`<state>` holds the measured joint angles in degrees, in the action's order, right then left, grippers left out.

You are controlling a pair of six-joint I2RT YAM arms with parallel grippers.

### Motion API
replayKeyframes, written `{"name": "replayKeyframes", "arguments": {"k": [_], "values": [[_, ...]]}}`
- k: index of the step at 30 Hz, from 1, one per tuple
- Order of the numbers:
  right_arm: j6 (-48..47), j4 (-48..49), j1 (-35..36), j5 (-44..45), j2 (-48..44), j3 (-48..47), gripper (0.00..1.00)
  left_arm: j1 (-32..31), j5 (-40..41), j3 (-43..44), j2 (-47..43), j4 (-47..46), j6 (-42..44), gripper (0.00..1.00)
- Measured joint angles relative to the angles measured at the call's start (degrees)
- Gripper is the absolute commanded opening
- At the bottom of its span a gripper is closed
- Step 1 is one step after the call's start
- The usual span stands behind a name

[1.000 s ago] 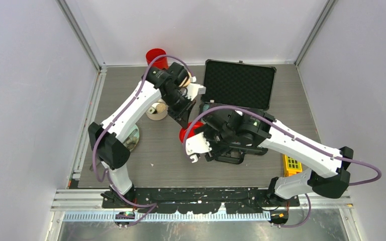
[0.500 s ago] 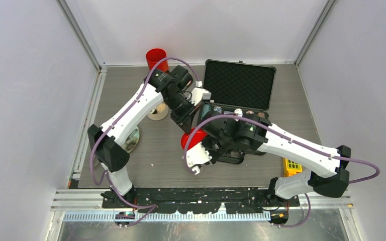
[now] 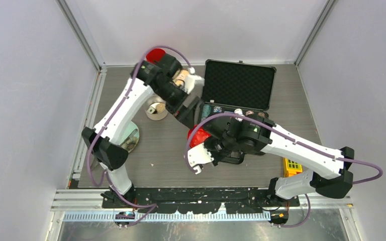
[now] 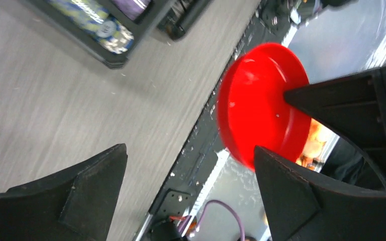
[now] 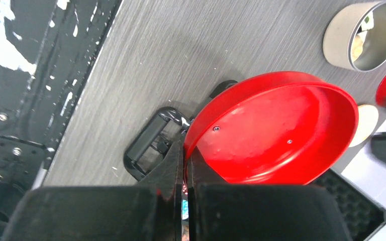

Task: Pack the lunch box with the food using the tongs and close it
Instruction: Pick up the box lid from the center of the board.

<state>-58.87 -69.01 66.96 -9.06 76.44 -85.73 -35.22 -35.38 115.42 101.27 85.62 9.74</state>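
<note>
Lunch box beyond red plate (tilted)

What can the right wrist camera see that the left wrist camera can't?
Only the right wrist view shows the shiny steel lunch box and its cream lid peeking out from behind the plate. Only the left wrist view plainly shows the poker chips and the left claw standing wide open. Both show the red plate, which the right claw pinches by its rim, and the grey table.

Pale grey walls, grey wood-grain tabletop, metal corner rails
</note>
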Motion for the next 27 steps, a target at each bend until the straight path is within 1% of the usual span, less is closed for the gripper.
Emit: {"name": "replayKeyframes", "arguments": {"k": [3,6,8,10,11,15,18,19,21,23,27], "values": [[4.33,0.48,-1.2,-1.14,-1.03,-0.13,0.01,6.64,-1.9,3.37,-0.28,-1.09,-0.61,1.0],[10.91,1.92,-4.35,-4.85,-1.46,-1.64,0.0,14.49,-2.99,3.69,-2.14,-4.57,-1.88,1.0],[17.0,4.35,-10.88,-8.68,-1.27,-3.72,0.01,19.37,-3.56,2.91,-4.37,-8.07,-3.52,1.0],[23.28,6.82,-16.55,-12.35,-0.44,-6.27,0.01,22.86,-3.8,0.26,-7.85,-12.26,-5.31,1.0],[26.01,7.96,-18.62,-13.97,0.2,-7.5,0.01,24.02,-3.98,-1.46,-9.81,-14.08,-6.49,1.0],[43.47,14.93,-29.99,-24.02,5.14,-13.68,0.0,27.12,-4.96,-9.92,-18.08,-23.1,-10.64,1.0],[58.93,23.85,-37.27,-30.86,8.09,-13.84,0.0,29.24,-5.7,-15.52,-22.99,-30.45,-14.58,1.0],[65.11,28.48,-39.43,-33.0,8.76,-12.74,0.01,29.81,-5.95,-16.74,-23.98,-32.61,-15.89,1.0],[77.18,38.82,-42.6,-36.28,9.42,-9.42,0.01,30.77,-6.67,-18.6,-25.27,-36.85,-18.64,1.0],[90.73,51.6,-45.07,-38.95,9.73,-4.74,0.0,31.36,-7.3,-19.78,-25.83,-40.41,-21.24,0.99],[114.66,75.71,-46.86,-40.94,11.82,1.62,0.01,31.85,-8.57,-21.4,-25.97,-47.54,-26.43,0.97]]}}
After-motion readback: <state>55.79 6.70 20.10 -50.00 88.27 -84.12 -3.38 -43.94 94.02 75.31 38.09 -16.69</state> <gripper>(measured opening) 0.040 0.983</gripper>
